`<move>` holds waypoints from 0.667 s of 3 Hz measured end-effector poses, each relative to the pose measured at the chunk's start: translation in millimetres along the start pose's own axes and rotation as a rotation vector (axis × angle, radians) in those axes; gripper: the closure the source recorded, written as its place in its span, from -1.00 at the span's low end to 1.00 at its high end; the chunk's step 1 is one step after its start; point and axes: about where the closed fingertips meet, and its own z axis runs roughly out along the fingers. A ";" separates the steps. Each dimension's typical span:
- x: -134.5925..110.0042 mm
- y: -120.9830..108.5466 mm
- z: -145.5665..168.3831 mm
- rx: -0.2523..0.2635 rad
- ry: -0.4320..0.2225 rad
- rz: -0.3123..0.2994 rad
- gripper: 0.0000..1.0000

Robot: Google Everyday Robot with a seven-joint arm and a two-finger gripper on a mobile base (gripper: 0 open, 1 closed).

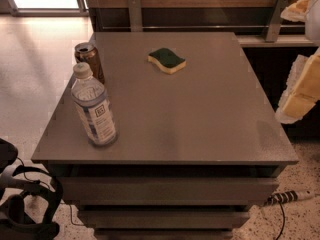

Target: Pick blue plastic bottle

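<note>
Tool (301, 86): pale cream part, seen at the right edge of the view, beyond the right side of the tabletop (200, 119) and well apart from every item listed below. How far it is open cannot be told; nothing is seen held in it.

Bottle (94, 109): clear plastic, white cap, blue-and-white label. Stood upright at the near left corner of the tabletop, close to the left edge.

Can (90, 59): brown, shorter than the bottle. Stood upright just beyond it on the far side, at the left edge. The two do not touch.

Sponge (167, 60): yellow with a green top. Laid flat toward the far middle of the tabletop, apart from the can.

Cable (287, 197): laid on the floor at the near right, below the tabletop.
</note>
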 end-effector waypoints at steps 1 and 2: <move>0.0 0.0 -0.1 0.000 0.000 0.000 -1.00; -7.6 7.3 0.6 -0.015 -0.082 -0.002 -1.00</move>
